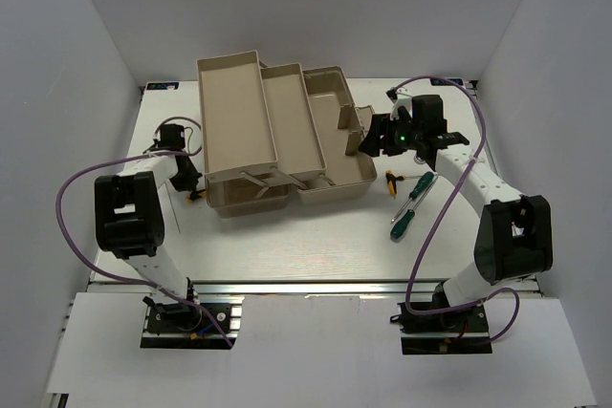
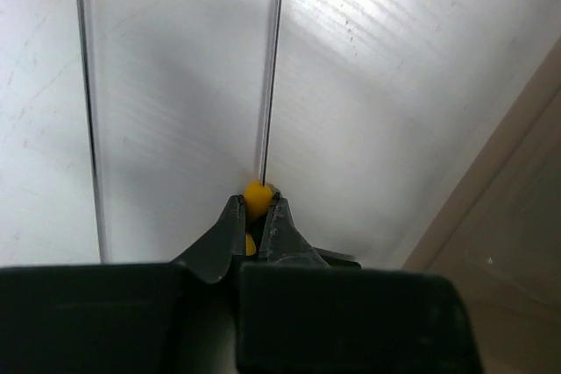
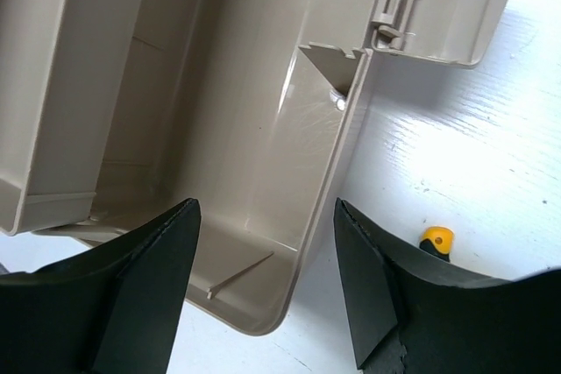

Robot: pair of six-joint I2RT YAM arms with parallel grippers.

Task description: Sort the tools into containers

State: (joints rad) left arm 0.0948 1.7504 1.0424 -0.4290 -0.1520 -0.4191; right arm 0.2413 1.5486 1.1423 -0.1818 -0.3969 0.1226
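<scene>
At the near right of the table [image 1: 316, 246], two green-handled screwdrivers [image 1: 418, 188] [image 1: 402, 222] lay loose and close together, unsorted. Just beyond them a small yellow-and-black tool [image 3: 436, 241] rested on the table beside the outer wall of the toolbox base [image 3: 346, 146].

Toward the left edge, the left gripper [image 2: 256, 216] was clenched on the yellow handle of a hex key [image 2: 270, 59], whose thin shaft lay flat on the table. A second hex key [image 2: 88, 111] lay near it, roughly parallel and ungrasped.

The step in hand was judged to be the pickup of the first hex key. The next move would call for a lift clear of the table and a carry over the container wall before letting go.

The right gripper [image 3: 266, 203] hung released above the near right corner of the toolbox base, holding nothing.

The base showed only a thin pale sliver on its floor; whether it was a tool could not be told. The two beige trays [image 1: 234, 112] [image 1: 292, 121], extending to the far edge, appeared empty.
</scene>
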